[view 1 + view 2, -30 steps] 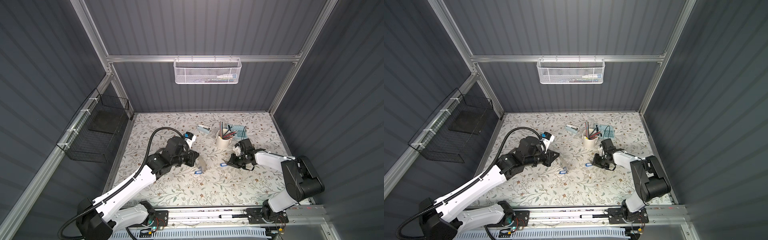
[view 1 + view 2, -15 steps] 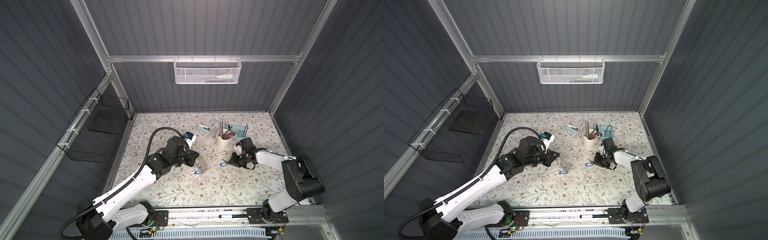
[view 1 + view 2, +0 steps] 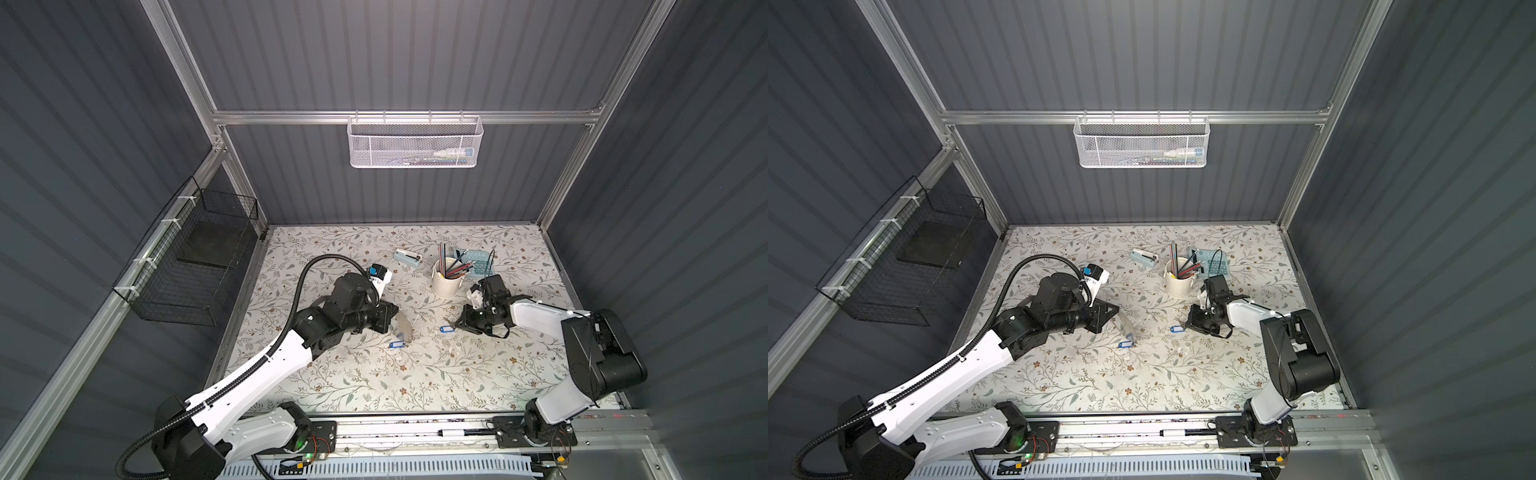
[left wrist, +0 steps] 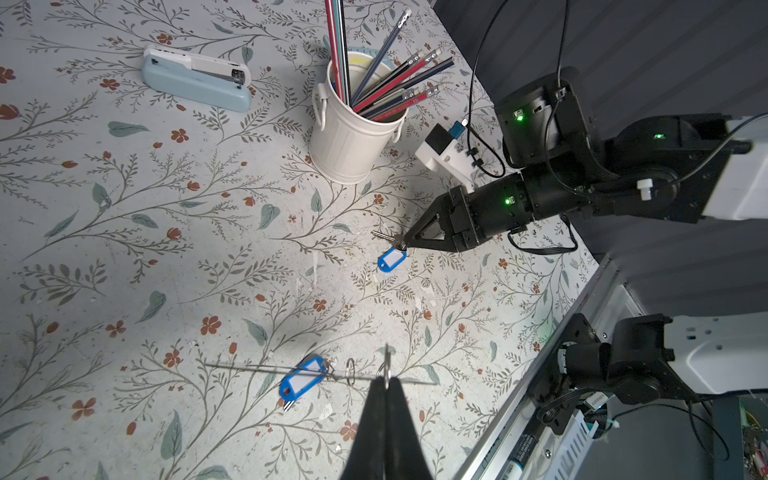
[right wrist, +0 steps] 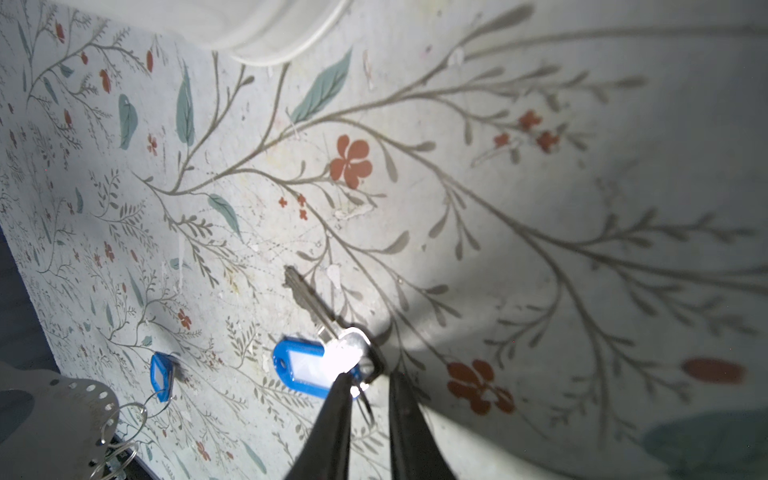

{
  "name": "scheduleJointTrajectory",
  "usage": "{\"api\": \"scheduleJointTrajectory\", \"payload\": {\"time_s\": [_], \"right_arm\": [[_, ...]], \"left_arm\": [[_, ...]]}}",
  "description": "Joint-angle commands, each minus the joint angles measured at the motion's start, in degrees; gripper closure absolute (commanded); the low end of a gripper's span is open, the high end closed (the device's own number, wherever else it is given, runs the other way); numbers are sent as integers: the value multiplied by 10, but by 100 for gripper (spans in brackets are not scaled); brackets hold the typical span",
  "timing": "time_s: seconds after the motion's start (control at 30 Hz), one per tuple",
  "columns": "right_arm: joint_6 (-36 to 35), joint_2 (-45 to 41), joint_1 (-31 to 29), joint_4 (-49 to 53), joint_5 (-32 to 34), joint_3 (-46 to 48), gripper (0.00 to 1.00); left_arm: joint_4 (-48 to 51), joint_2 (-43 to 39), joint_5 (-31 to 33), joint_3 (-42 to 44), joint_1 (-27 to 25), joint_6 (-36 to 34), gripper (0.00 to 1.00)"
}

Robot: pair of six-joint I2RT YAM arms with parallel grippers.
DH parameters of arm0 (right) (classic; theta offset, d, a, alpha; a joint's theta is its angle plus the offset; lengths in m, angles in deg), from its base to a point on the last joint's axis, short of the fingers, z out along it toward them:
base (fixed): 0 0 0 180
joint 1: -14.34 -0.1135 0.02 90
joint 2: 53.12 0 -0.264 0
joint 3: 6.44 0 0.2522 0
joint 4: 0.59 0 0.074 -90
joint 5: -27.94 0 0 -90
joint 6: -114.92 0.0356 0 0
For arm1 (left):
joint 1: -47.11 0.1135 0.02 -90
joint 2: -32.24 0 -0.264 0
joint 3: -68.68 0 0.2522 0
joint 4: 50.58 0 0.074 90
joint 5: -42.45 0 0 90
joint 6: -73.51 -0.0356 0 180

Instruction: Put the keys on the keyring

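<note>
Left jaws: shut flat on the rim of the keyring [image 3: 402,330], which shows edge-on in the left wrist view. One key's blue tag [image 4: 302,380] sits at the keyring's low end. Its small ring seems to pass over the rim, but I cannot confirm this.

Right jaws: a narrow gap, straddling the small ring at the head of the loose key [image 5: 309,301]. Whether they pinch it I cannot tell. The key lies flat on the counter [image 3: 374,386].

Governing relation, both top views: the loose key lies at 9 o'clock of the right jaws, at their tips. Its blade runs on toward about 9–10 o'clock, and its tag [image 5: 297,368] lies toward 7. The keyring lies further along 9 o'clock, well apart. The right arm is the nearer.

Writing: the tag inserts look blank white; nothing is legible.
</note>
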Motion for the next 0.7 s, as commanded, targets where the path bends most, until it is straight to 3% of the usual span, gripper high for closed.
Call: {"api": "scheduleJointTrajectory", "payload": {"time_s": [0.0, 0.47, 0.67], "right_arm": [[-13, -1, 2, 8, 9, -2, 77], [-6, 8, 0, -16, -24, 5, 84], [-9, 15, 0, -14, -20, 7, 82]], "left_arm": [[-15, -6, -5, -10, 3, -9, 100], [-16, -5, -6, -10, 3, -8, 100], [-16, -6, -6, -10, 3, -8, 100]]}}
